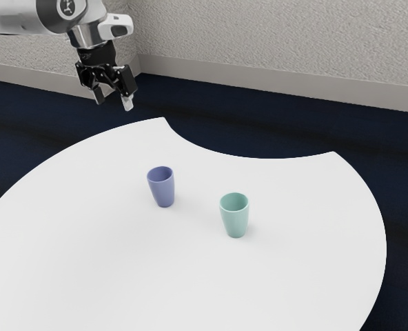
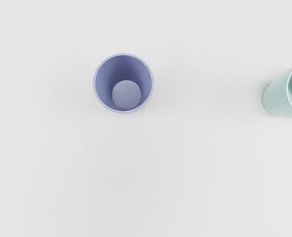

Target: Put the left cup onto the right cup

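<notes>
**Mia:** Where is the gripper (image 1: pixel 113 102)?

**Tom:** It hangs high up in the air, over the far edge of the white table (image 1: pixel 66 262). Its two black fingers point down.

**Mia:** Is it holding anything?

**Tom:** No. The fingers stand a bit apart and there is just air between them. It has hold of nothing.

**Mia:** Where is the purple cup (image 1: pixel 161 186)?

**Tom:** It stands on the table, well below the gripper and a little toward the exterior view's right. It is upright, with its mouth up. Nothing touches it.

**Mia:** What does the hand's camera see?

**Tom:** It looks almost straight down into the purple cup (image 2: pixel 123 83). You can see the round bottom inside it.

**Mia:** And the green cup (image 1: pixel 233 215)?

**Tom:** It stands upright on the table too. It is farther from the gripper than the purple one, more toward the exterior view's right. The two cups are near each other but do not touch.

**Mia:** Can the hand's camera see it?

**Tom:** Just part of it. The green cup (image 2: pixel 286 94) shows some of its side and rim, off to one side of the purple cup.

**Mia:** What is behind the gripper?

**Tom:** A pale bumpy wall (image 1: pixel 273 34), and a dark blue floor (image 1: pixel 273 124) under it.
</notes>
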